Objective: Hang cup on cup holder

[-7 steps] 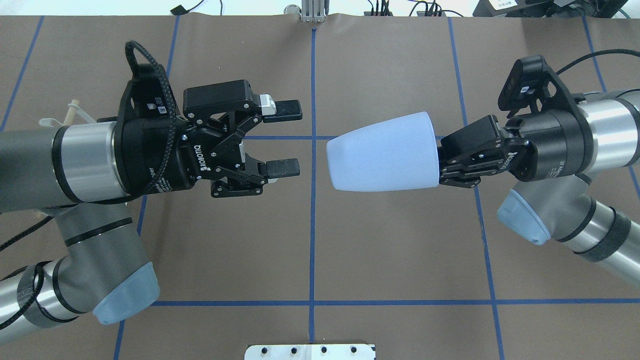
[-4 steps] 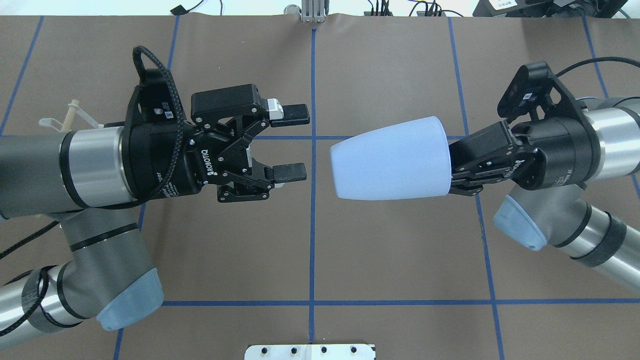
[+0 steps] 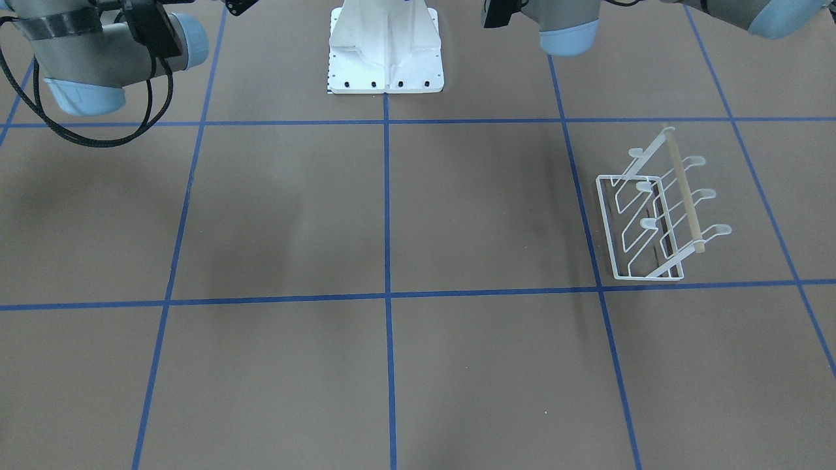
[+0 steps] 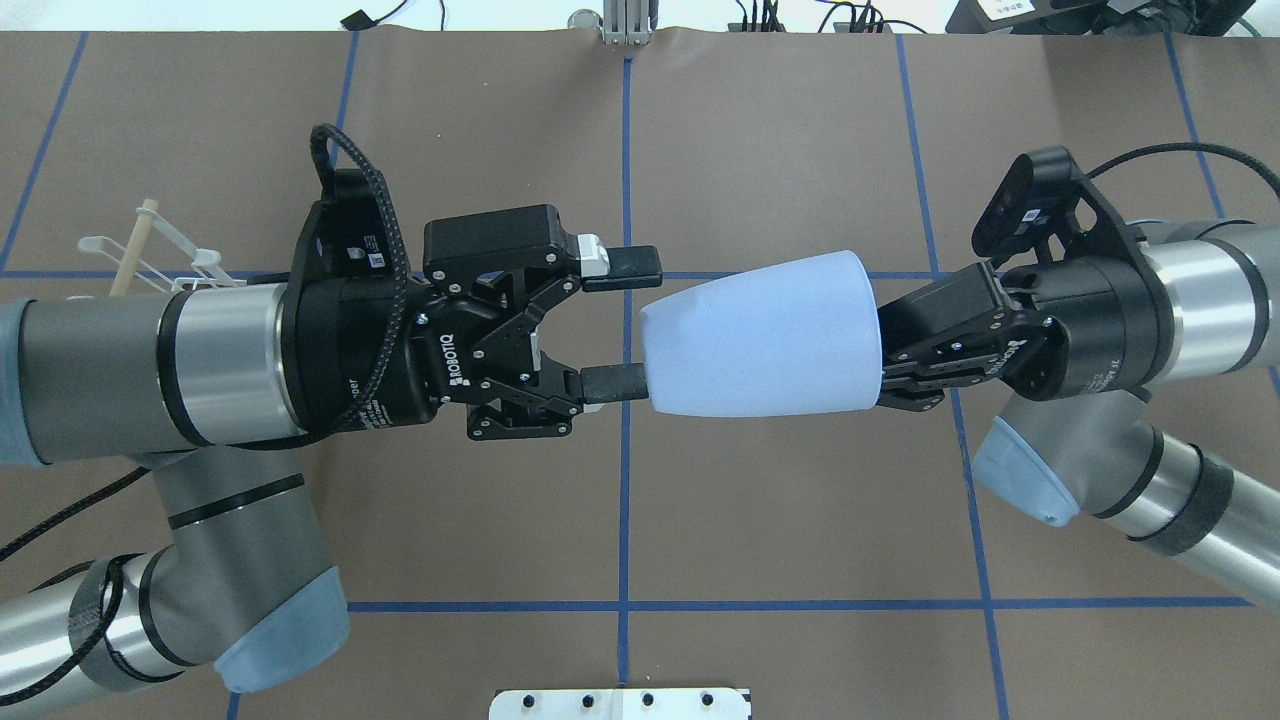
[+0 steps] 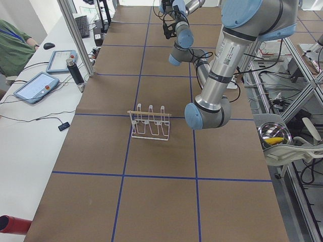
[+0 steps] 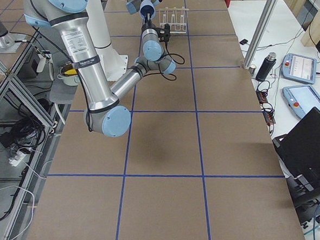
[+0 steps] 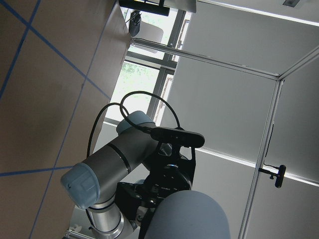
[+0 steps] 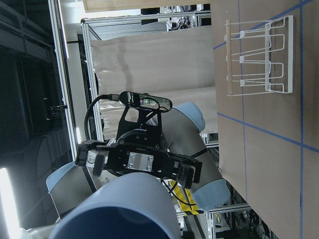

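Note:
My right gripper (image 4: 886,352) is shut on the rim of the light blue cup (image 4: 760,335) and holds it on its side in the air, narrow base toward my left gripper (image 4: 632,323). The left gripper is open, its fingertips (image 4: 636,263) level with the cup's base, one right at it, the other beyond its far side. The cup also shows in the left wrist view (image 7: 192,216) and the right wrist view (image 8: 124,209). The white wire cup holder (image 3: 646,222) with its wooden bar stands empty on the table on my left. In the overhead view it (image 4: 140,245) is mostly hidden behind the left arm.
The robot's white base plate (image 3: 385,52) is at the table's near edge. A side desk carries tablets (image 5: 38,85) and a dark bottle (image 5: 74,71), with an operator (image 5: 12,45) beside it. A metal bowl (image 5: 274,135) sits off the table behind the robot.
My left gripper has moved right, still open, until its fingertips reach the cup's base. The right gripper has brought the cup slightly left and stays shut on its rim.

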{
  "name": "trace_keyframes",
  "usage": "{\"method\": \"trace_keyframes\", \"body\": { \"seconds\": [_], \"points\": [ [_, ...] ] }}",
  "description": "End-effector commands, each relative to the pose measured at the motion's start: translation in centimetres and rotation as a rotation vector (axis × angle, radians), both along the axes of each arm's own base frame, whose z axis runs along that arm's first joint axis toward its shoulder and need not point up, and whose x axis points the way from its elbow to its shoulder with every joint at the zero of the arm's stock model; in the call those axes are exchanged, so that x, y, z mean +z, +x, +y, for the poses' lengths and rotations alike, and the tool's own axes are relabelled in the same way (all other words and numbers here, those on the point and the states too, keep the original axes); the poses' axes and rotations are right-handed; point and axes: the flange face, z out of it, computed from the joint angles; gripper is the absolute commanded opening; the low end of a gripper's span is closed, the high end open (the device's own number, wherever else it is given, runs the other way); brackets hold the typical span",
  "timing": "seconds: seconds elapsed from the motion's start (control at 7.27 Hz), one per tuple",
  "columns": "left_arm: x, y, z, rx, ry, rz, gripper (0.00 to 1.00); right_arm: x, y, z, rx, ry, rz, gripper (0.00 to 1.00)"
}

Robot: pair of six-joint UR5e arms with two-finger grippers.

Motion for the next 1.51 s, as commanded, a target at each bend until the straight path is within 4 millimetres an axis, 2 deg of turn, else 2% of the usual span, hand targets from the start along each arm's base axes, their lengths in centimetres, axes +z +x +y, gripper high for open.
{"method": "trace_keyframes", "body": {
  "seconds": [0.0,0.28,0.41,0.69,1.24,1.38],
  "points": [
    [-0.2,0.1,0.3,0.009,0.000,0.006,0.98,0.0,-0.4,0.2,-0.006,-0.004,-0.002,0.00],
    [-0.2,0.4,0.6,0.019,0.000,0.006,0.97,0.2,-0.7,0.2,-0.011,-0.008,0.003,0.00],
    [-0.2,0.7,0.9,0.027,0.000,0.006,0.92,0.2,-0.7,0.2,-0.011,-0.007,0.002,0.00],
    [-0.7,0.7,1.1,0.032,0.005,0.016,0.88,0.1,-0.7,0.3,-0.012,-0.006,0.001,0.00],
    [-1.0,0.6,1.3,0.034,0.010,0.023,0.84,-0.1,-0.9,0.7,-0.021,-0.006,-0.007,0.00],
    [-0.9,0.6,1.3,0.034,0.010,0.023,0.67,-0.2,-1.1,0.8,-0.019,-0.013,-0.017,0.00]
  ]
}}
